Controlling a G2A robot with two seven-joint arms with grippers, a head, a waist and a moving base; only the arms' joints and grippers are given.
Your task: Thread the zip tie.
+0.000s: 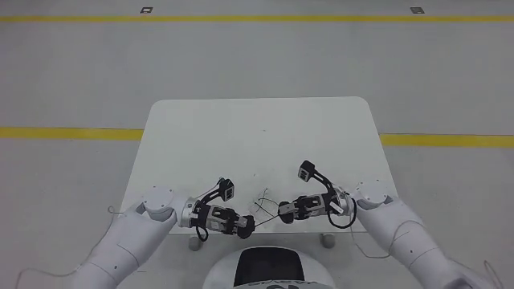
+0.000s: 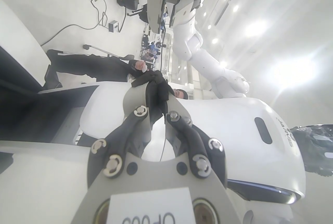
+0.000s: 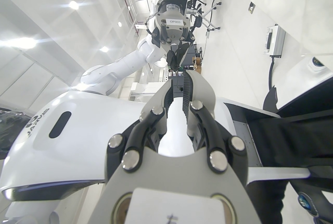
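The left hand (image 2: 156, 86) is squeezed tight. Its 2 black fingertips (image 2: 152, 95) press together, and a thin dark strand runs down between its fingers. From above, this hand (image 1: 247, 225) hangs over the near edge of the white desk (image 1: 257, 128), pointing toward the other hand.

The right hand (image 3: 179, 77) has only a narrow gap between its 2 ribbed pads (image 3: 186, 95). I cannot tell if anything is pinched in that gap. From above, this hand (image 1: 283, 211) points back at the left one, and the 2 tips are near each other but apart.

The zip tie (image 1: 263, 203) is a thin dark strand in the space between the 2 hands, just above the near edge of the desk. One end meets the left hand's tip and the other reaches the right hand's tip.

Past the desk, the floor (image 1: 257, 56) is pale grey with 2 yellow lines (image 1: 241, 18) across it.
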